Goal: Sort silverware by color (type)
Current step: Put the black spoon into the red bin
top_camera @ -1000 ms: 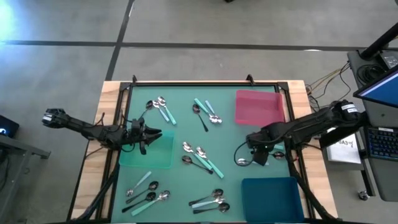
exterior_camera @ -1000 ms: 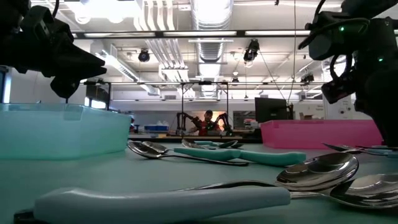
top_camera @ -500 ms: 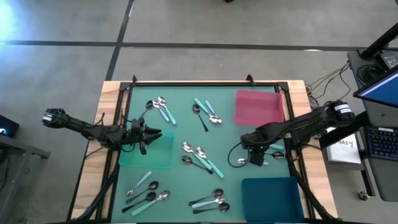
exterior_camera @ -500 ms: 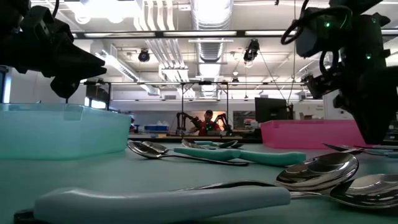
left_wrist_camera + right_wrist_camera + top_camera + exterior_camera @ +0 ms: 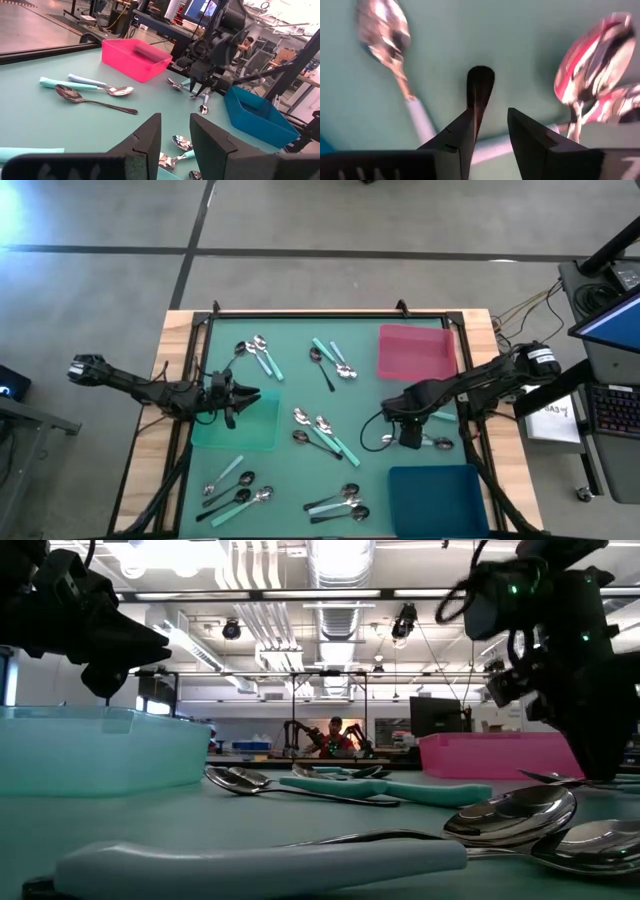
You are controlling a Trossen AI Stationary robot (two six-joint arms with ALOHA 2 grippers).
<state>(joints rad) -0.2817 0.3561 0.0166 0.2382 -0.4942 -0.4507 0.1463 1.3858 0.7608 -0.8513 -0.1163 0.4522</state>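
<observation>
Several spoons lie in loose groups on the green table top, among them a far-left group, a middle group and a near group. My right gripper hangs right of the middle, fingers pointing down, part open around a dark all-metal spoon that lies on the table below it. Under it lie a pale-handled spoon and a shiny spoon. My left gripper stands open and level over the pale teal tray, nothing between its fingers. My right gripper holds nothing yet; its two fingers are open over the dark spoon. The handle's rounded free end sticks out past the fingertips, close to one finger, and lies along the table. The spoon lies on the table. The fingers hide part of the spoon.
A pink tray stands at the far right, a dark blue tray at the near right. Two spoons lie just right of my right gripper. A cable loop hangs from the right arm.
My right gripper has moved a little toward the table's left edge with nothing hanging from it, and its wrist has rolled somewhat. The left arm has kept still.
</observation>
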